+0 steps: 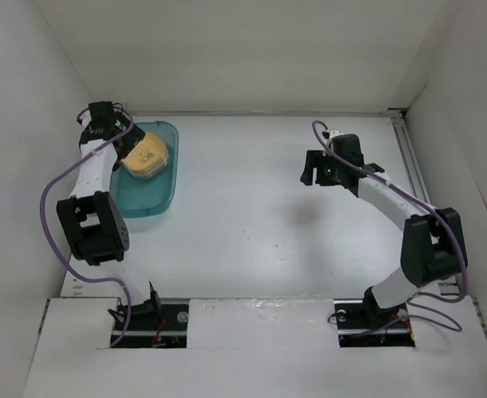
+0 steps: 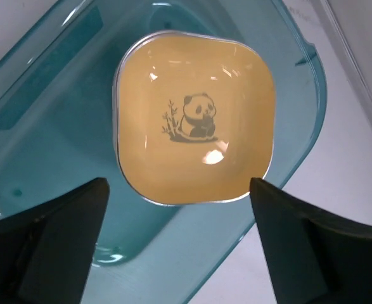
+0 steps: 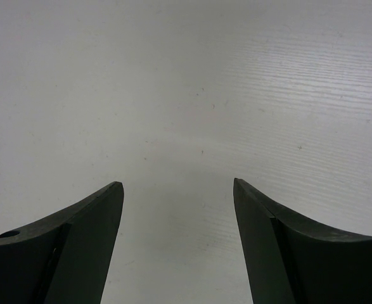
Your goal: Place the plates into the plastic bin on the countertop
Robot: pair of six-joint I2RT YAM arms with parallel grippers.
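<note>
Both arms stand bolted at the near edge of the countertop [image 1: 251, 224]. Out over its right side, well apart from everything else, the right pincer [image 3: 178, 183] hangs with its jaws wide apart. Between them I see only bare white surface, so it holds nothing.

On the left side, close to the left wall [image 1: 19, 124], lies the plastic bin [image 2: 46, 126]. Its long axis runs from near to far, along that wall. The near half of the bin shows only its teal floor. In the far half, towards the far-left corner of the countertop, lies a yellow plate [image 2: 195, 120], face up. It is a rounded square, so it has no real long axis, and its sides are turned a little against the bin walls. Its panda print stands upright in the left wrist view. A pale rim shows under its edge, but I cannot tell what is below.

The left pincer [image 2: 178, 183] hangs over this plate with its jaws wide apart. Its two dark fingers [image 2: 59, 240] stand above the plate's near corners, one on each side, and grip nothing.
</note>
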